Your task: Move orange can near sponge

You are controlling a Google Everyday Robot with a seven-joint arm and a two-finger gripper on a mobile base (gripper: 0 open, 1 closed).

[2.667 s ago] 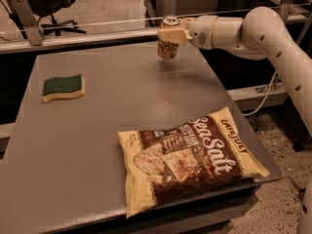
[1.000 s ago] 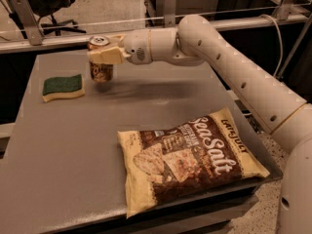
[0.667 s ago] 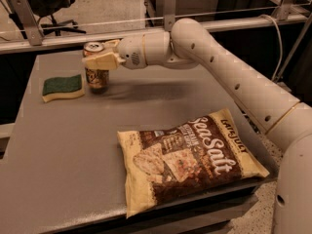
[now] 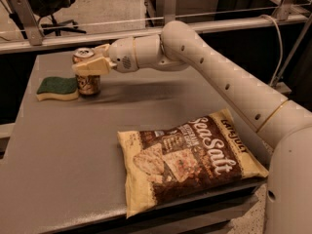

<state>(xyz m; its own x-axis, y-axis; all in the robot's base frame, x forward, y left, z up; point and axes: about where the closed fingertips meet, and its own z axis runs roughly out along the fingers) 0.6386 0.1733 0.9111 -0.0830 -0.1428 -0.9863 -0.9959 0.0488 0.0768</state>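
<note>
The orange can (image 4: 88, 83) stands upright on the grey table (image 4: 73, 150), at the far left, right beside the sponge (image 4: 57, 88). The sponge lies flat, dark green top over a pale yellow base, just left of the can and about touching it. My gripper (image 4: 89, 65) reaches in from the right and is opening around the can's upper part, with the pale fingers (image 4: 92, 67) across it. The can's base looks to be on or just above the table.
A large brown-and-cream Sea Salt chip bag (image 4: 187, 157) lies at the table's front right. My arm (image 4: 219, 77) spans the back right of the table. A rail (image 4: 73, 30) runs behind the table's far edge.
My gripper has carried the can from the table's back right to the left, and down beside the sponge.
</note>
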